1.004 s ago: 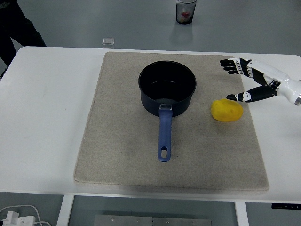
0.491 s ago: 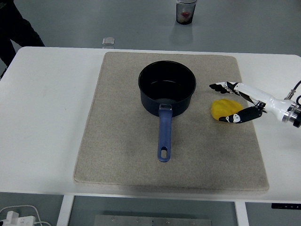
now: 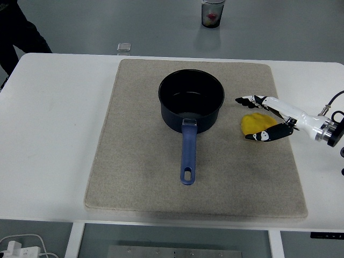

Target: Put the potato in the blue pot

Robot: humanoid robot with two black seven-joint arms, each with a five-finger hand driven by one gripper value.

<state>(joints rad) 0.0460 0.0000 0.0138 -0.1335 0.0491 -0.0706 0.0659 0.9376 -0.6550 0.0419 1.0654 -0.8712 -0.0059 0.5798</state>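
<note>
Head view, looking down over white bench (image 3: 54,134), spanning nearly the whole width. Covering its middle: beige mat (image 3: 150,183), large and roughly square, lying flat. On the mat's far half, a little left of centre: blue pot (image 3: 191,101), upright, dark inside, holding nothing visible, with blue handle pointing toward the near edge and ending in a hanging hole. Reaching in from the right edge over the bench: right hand (image 3: 266,118), white at the wrist with black fingers (image 3: 250,99), spread around potato (image 3: 255,122), upper fingers passing over its far side and thumb running along its near side. Fingers loosely cupped rather than clenched; cannot tell whether they press on the potato or only frame it. Potato yellow, resting on the mat just right of the pot, apart from the pot's wall. Beyond the far edge, on the floor: cup (image 3: 212,13) with something red inside. At the bench's far edge, near the mat's left corner: small clear square object (image 3: 123,48). At the top left corner: dark part of a person's clothing (image 3: 16,32).
</note>
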